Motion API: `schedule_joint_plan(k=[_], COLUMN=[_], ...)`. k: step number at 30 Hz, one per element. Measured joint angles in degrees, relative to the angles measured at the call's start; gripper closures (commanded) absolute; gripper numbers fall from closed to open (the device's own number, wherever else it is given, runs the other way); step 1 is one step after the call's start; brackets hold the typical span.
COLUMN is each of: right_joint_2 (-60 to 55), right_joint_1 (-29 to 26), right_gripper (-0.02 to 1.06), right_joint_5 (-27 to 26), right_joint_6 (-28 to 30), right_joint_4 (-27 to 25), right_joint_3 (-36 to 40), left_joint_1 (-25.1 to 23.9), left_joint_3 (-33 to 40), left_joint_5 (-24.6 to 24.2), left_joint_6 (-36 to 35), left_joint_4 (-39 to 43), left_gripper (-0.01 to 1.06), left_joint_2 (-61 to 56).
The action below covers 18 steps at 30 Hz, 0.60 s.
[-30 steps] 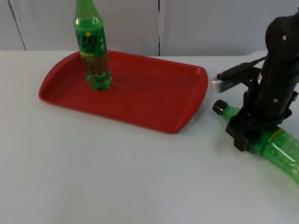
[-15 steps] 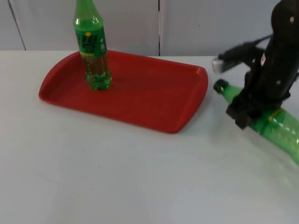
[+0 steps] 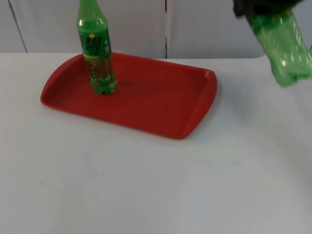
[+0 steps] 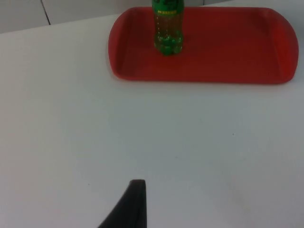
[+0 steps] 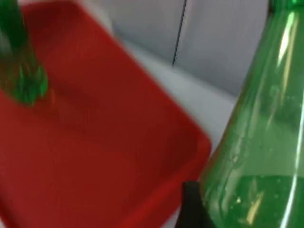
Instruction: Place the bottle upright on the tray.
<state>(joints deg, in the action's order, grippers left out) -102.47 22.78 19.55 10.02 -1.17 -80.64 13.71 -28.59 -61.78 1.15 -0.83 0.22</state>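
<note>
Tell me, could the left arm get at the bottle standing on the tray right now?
Probably yes. The standing bottle is upright on the red tray, with only bare white table ahead of the waiting left gripper. The right gripper holds the other bottle aloft, off to the side.

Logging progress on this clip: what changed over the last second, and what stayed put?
The right claw, shut on the second green bottle, has lifted it off the white table, where it lay on its side a second ago; it now hangs in the air, base down, to the right of the red tray. The upright green bottle on the tray has not moved, nor has the tray.
</note>
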Motion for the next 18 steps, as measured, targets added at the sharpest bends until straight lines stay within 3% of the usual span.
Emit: schedule_joint_plan(k=[3, 4, 7, 8, 12, 14, 18], right_joint_2=[3.2, 3.2, 5.0, 5.0, 5.4, 5.4, 5.5], right_joint_1=[1.2, 1.2, 3.4, 3.4, 5.7, 6.0, 6.4], right_gripper=[1.05, 1.05, 1.05, 1.05, 1.05, 1.05, 1.05], right_joint_5=[-8.0, -8.0, -18.0, -18.0, -33.3, -36.3, -47.9], right_joint_6=[0.0, 0.0, 0.0, 0.0, -1.7, -2.5, -6.8], right_joint_4=[-0.8, -0.8, -0.8, -0.8, -0.8, -0.8, 1.9], right_joint_3=[1.1, 1.1, 5.0, 5.0, 11.5, 12.8, 18.3], left_joint_1=[0.0, 0.0, 0.0, 0.0, 0.0, 0.0, 0.0], left_joint_3=[0.0, 0.0, 0.0, 0.0, 0.0, 0.0, 0.0], left_joint_5=[0.0, 0.0, 0.0, 0.0, 0.0, 0.0, 0.0], left_joint_6=[0.0, 0.0, 0.0, 0.0, 0.0, 0.0, 0.0], left_joint_4=[0.0, 0.0, 0.0, 0.0, 0.0, 0.0, 0.0], left_gripper=[0.0, 0.0, 0.0, 0.0, 0.0, 0.0, 0.0], left_joint_2=[0.0, 0.0, 0.0, 0.0, 0.0, 0.0, 0.0])
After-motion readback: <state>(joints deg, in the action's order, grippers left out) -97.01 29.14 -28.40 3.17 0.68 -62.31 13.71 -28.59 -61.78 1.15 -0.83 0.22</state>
